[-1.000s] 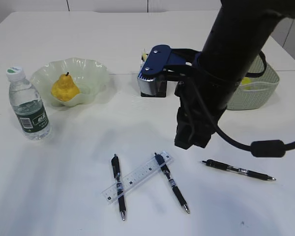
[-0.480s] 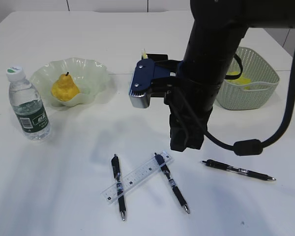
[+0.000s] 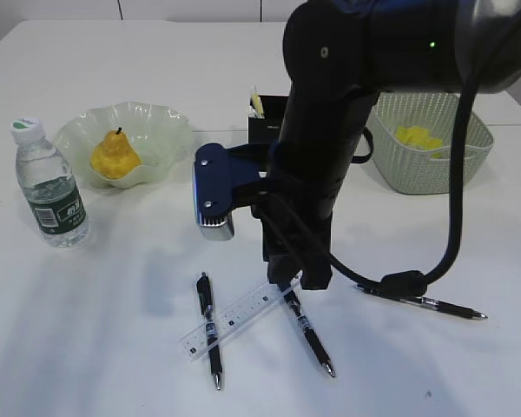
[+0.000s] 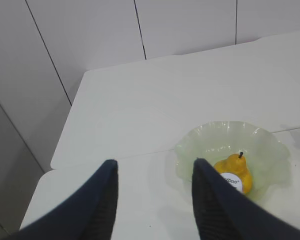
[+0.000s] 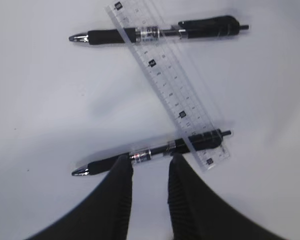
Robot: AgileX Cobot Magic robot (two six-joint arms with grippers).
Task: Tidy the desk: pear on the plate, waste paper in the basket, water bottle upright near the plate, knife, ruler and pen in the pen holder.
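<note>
Exterior view: pear [image 3: 115,155] on the plate [image 3: 161,124], water bottle [image 3: 50,185] upright beside it near the counter's left edge, paper in the basket [image 3: 434,165]; ruler [image 3: 241,314] and pens lie near the front edge. Left wrist view: left end effector [image 4: 155,175] half open, empty. Right wrist view: right end effector [image 5: 150,167], narrowly parted and empty, is still above a pen [image 5: 152,150]

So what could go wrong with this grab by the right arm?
The clear ruler lies across both pens, so lifting the nearer pen may drag or flip it. The right gripper, jaws narrowly apart, is still above that pen's barrel close to the ruler's end and might pinch both. The pen may also roll away.
</note>
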